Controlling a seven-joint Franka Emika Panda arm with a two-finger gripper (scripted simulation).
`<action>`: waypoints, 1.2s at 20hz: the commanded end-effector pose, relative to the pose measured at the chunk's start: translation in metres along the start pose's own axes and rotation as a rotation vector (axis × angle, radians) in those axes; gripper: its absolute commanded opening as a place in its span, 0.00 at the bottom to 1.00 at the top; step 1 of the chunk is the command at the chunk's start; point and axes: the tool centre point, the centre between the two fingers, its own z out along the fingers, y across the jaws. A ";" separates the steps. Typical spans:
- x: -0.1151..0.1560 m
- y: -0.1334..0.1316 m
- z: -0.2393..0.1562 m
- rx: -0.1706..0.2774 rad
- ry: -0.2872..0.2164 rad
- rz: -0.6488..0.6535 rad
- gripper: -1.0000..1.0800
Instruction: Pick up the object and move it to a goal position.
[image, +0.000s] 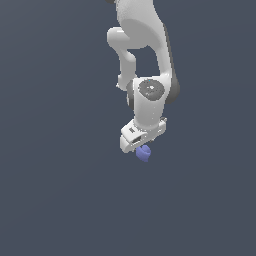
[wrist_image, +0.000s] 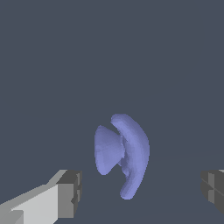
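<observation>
**Periwinkle lump lined up, grasp not yet made**

White and grey, the end effector stands with its jaws spread wide: in the wrist view one finger shows at one lower corner and the other pad just enters at the opposite edge, with clear space between each of them and the object. Nothing is gripped. The object, a small matte blue-purple shape with a rounded lobe and a curved crescent rib beside it, sits between the two fingers' lines but beyond their tips, touching neither.

In the exterior view the end effector hangs at the end of the white arm, tilted, with the object just below it and peeking out from under the fingers. Whether the object rests on the dark grey surface cannot be read from shading alone, though it looks likely.

As a judgement, the approach is largely done: the arm is over the object and aligned. Left to do are the last descent, closing on the object, lifting, and the carry. No goal marker shows in either view, so its place cannot be told.
</observation>
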 end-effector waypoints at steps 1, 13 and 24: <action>0.001 -0.003 0.004 -0.002 -0.001 -0.050 0.96; 0.003 -0.006 0.011 -0.004 -0.002 -0.117 0.96; 0.002 -0.007 0.056 -0.004 -0.002 -0.122 0.96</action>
